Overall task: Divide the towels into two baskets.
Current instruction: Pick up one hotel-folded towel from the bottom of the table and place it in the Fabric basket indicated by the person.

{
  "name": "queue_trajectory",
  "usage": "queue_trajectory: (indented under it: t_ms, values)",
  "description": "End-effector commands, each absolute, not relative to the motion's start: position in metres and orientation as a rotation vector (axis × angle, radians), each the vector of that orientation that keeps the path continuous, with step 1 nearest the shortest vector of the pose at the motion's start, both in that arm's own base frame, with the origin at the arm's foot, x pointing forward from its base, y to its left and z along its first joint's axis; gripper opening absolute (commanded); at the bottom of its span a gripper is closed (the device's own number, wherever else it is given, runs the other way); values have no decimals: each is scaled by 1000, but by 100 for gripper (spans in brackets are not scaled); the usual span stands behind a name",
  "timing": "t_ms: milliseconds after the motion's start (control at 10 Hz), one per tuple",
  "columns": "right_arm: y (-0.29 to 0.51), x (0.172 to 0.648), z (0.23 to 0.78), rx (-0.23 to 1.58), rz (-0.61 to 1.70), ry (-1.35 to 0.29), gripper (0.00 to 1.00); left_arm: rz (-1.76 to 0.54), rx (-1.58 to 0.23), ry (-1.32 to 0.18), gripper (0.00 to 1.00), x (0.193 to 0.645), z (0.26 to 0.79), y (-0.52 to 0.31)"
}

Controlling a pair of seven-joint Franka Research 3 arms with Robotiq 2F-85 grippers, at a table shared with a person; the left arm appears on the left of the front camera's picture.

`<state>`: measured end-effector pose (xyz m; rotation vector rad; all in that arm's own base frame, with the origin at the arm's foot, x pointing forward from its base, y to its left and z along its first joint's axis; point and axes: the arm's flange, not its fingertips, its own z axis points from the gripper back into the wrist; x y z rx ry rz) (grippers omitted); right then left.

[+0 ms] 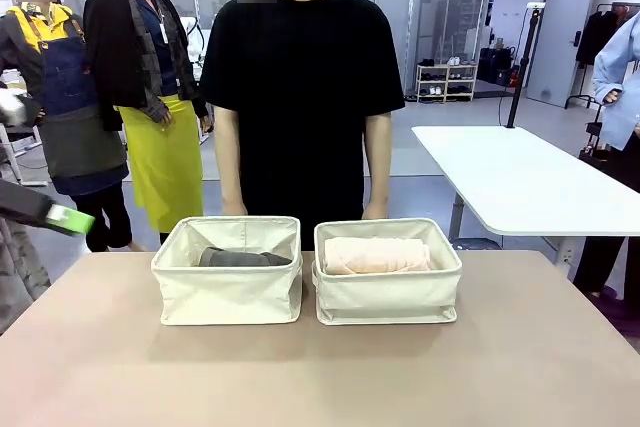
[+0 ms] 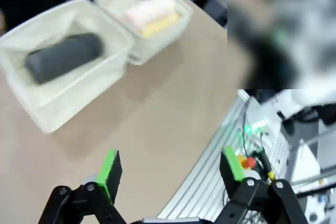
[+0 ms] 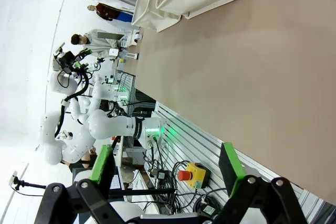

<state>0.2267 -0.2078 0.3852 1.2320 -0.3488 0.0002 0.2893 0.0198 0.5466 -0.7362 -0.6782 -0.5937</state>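
Two baskets sat side by side near the surface's far edge, left basket w/ dark grey towel, right basket w/ cream-peach towel and pale yellow towel. Left tool released, empty, above near edge. Right tool released, empty.

Dark grey towel in one basket — left fingers spread, empty.
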Motion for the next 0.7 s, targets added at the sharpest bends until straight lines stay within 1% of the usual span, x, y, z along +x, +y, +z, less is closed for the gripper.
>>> queue_trajectory:
  t_ms: [0,100,200,300,400,600]
  values:
    - [-207,225,388,1239,9,-365,100,-435,-703,-741,95,240,512,44]
    - [-207,225,388,1239,9,-365,100,-382,-700,-730,95,226,501,62]
    - [-207,225,388,1239,9,-365,100,-346,-669,-665,95,214,491,78]
    - [-207,225,388,1239,9,-365,100,-291,-656,-691,95,203,485,96]
    - [-207,225,388,1239,9,-365,100,-247,-638,-682,95,192,482,113]
    - [-207,225,388,1239,9,-365,100,-140,-536,-624,95,168,485,145]
